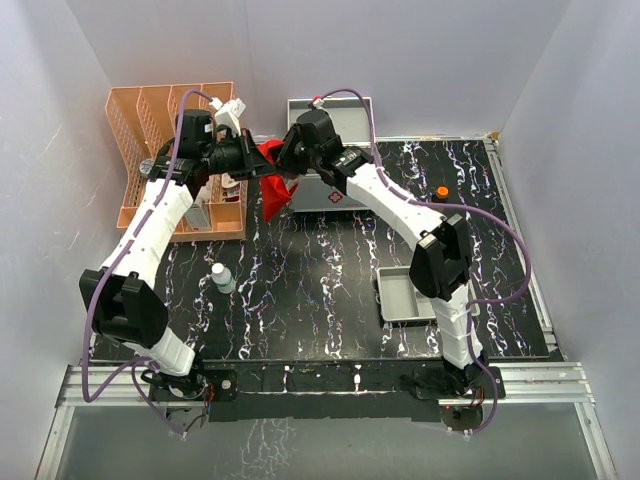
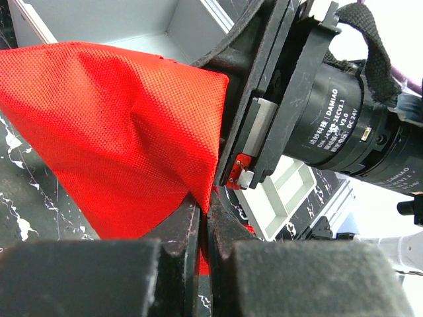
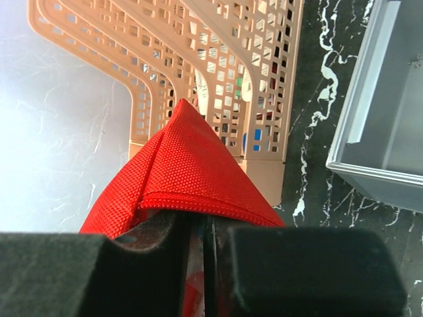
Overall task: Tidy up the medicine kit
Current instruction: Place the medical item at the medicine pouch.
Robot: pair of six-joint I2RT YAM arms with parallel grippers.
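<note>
Both grippers hold a red fabric pouch (image 1: 275,185) in the air, left of the medicine kit (image 1: 338,190). The kit is a silver-grey metal case with its lid (image 1: 335,115) standing open at the back. My left gripper (image 1: 250,156) comes from the left. In the left wrist view its jaws (image 2: 203,211) are shut on a corner of the pouch (image 2: 119,132), with the kit's inside (image 2: 132,26) behind it. My right gripper (image 1: 287,158) faces it from the kit's side. Its jaws (image 3: 205,221) pinch the pouch's seamed edge (image 3: 188,172), and the kit's wall (image 3: 390,112) lies to the right.
An orange slotted organizer (image 1: 180,150) stands at the back left, close behind the pouch. A small white bottle (image 1: 222,277) stands on the black marbled table. A shallow grey tray (image 1: 405,295) lies front right. A small orange-capped item (image 1: 442,191) sits right of the kit.
</note>
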